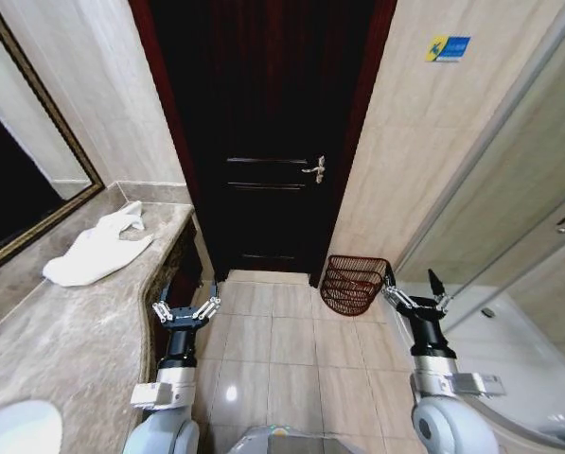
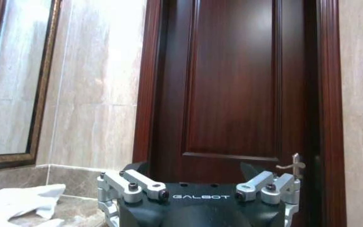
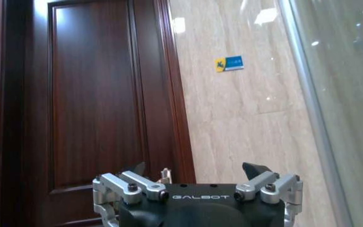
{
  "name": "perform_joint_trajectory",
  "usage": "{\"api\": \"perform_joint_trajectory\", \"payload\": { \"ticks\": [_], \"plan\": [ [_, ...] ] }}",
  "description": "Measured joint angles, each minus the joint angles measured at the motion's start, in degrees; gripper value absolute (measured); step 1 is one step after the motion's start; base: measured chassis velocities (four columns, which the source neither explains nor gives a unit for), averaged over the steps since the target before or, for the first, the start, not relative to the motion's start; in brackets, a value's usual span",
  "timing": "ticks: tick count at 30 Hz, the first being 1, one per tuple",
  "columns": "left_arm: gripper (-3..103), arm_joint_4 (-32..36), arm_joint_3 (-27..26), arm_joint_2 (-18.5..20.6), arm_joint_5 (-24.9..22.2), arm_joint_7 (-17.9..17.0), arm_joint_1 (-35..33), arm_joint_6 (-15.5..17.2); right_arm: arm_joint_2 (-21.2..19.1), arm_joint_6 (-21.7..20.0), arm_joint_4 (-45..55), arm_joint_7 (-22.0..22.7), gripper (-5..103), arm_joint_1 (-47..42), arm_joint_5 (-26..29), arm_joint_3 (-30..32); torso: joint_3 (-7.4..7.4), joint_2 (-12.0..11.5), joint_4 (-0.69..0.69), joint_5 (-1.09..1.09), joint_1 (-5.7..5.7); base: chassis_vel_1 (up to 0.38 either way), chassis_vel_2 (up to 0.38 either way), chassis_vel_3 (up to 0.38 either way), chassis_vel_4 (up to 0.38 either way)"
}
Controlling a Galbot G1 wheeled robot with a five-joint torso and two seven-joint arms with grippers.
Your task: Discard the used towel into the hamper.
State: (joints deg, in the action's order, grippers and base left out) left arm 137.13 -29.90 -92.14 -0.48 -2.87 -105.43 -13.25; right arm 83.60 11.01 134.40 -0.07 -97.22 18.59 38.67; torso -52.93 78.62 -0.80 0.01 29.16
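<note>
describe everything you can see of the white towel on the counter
The towel is white, soft-looking cloth, crumpled rather than folded, with one bunched end raised toward the wall corner. It lies flat on the marble-look counter, near the mirror and apart from the counter's front edge. Nothing grips it: the left gripper hangs open beside the counter, not touching it. The left wrist view catches its rumpled edge.

Each gripper (image 2: pixel 194 170) has silver linkages, black screws, and white "GALBOT" lettering.

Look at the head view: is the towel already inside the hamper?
No, the white towel lies on the marble counter, while the hamper stands on the floor.
</note>
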Motion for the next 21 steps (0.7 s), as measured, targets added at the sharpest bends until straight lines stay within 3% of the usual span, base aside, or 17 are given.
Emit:
{"api": "perform_joint_trajectory", "payload": {
  "ticks": [21],
  "plan": [
    [99, -0.23, -0.15, 0.00, -0.67, 0.55, 0.29, -0.19, -0.11, 0.03, -0.36, 0.59, 100, 0.56, -0.31, 0.05, 0.01, 0.00, 0.00, 0.00, -0.01, -0.133, 0.140, 0.139, -0.139]
  ]
}}
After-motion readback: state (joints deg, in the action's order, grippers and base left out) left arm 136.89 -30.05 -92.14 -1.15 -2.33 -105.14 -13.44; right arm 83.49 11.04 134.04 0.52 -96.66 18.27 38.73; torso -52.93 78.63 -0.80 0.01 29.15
